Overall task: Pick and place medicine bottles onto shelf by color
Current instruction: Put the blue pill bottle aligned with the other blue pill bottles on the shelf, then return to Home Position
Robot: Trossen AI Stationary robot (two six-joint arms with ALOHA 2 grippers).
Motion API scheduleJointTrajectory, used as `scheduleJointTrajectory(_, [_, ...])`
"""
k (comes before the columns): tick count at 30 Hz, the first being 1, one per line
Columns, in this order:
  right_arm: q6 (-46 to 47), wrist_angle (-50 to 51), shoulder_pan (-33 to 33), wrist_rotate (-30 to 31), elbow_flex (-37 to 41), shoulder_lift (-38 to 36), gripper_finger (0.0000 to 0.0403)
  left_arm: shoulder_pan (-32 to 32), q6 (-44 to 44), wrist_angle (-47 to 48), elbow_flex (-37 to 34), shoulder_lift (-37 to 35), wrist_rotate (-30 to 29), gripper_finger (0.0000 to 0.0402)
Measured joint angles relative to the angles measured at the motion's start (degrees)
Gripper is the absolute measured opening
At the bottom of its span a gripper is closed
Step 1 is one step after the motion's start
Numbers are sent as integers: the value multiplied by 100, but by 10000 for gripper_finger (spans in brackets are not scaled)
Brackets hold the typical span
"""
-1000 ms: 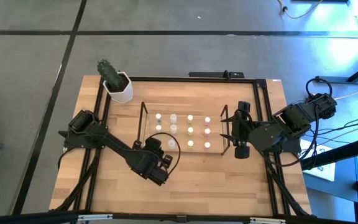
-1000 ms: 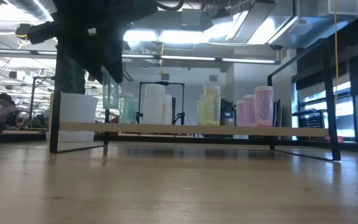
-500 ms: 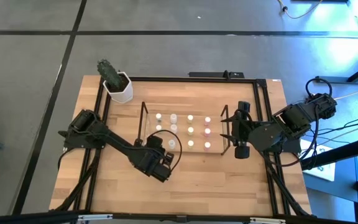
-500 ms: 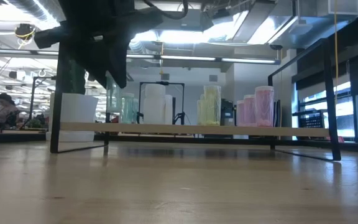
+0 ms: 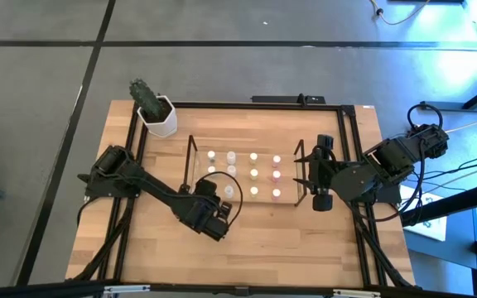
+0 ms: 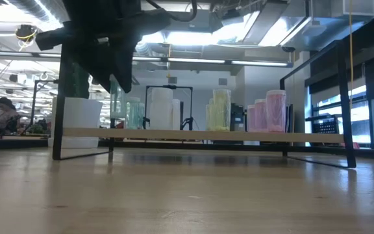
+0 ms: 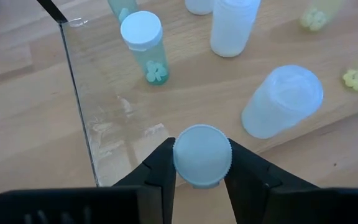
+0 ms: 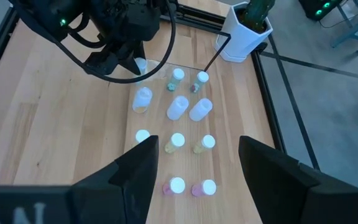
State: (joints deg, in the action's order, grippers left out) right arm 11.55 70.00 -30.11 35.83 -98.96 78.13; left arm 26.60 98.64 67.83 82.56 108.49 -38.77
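Note:
The clear shelf (image 5: 191,165) with its dark wire frame stands mid-table. Several small bottles (image 5: 253,174) stand upright on it in rows: greenish toward the left (image 7: 143,43), white, yellowish (image 6: 219,109), then pink at the right (image 6: 274,110). My left gripper (image 5: 222,199) is over the shelf's near left part, shut on a pale greenish bottle (image 6: 117,97), which is hidden under the arm in the high view (image 5: 228,191). My right gripper (image 5: 315,178) is open and empty beside the shelf's right end; its fingers (image 8: 138,171) stand wide apart. My left gripper pinches the bottle's round white cap (image 7: 202,155) between its two fingers (image 7: 160,171), one on each side. The fingers come from above, slanting down from the near left. The bottle hangs upright below them; I cannot tell whether its base touches the shelf.
A white hexagonal pot (image 5: 157,116) with a cactus stands at the table's far left corner. A black frame (image 5: 350,149) runs around the table. The shelf's upright ends (image 6: 56,127) rise at its left and right. Bare wood (image 5: 263,240) lies near the front edge.
My left gripper, still shut on the greenish bottle, has gone a little toward the table's right edge and down over the shelf's left part. The bottle stays upright.

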Motion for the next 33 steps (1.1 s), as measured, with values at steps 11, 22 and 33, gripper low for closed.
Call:
scheduleJointTrajectory(11, [-1, 0, 0, 0, 0, 0, 224, -58, 20, 4, 2, 0, 35, 109])
scheduleJointTrajectory(22, [0, 0, -1, -1, 0, 0, 224, -60, 8, 27, 0, 2, 49, 148])
scheduleJointTrajectory(33, [0, 0, -2, 0, 0, 0, 224, -60, -18, 98, -11, 11, 57, 181])
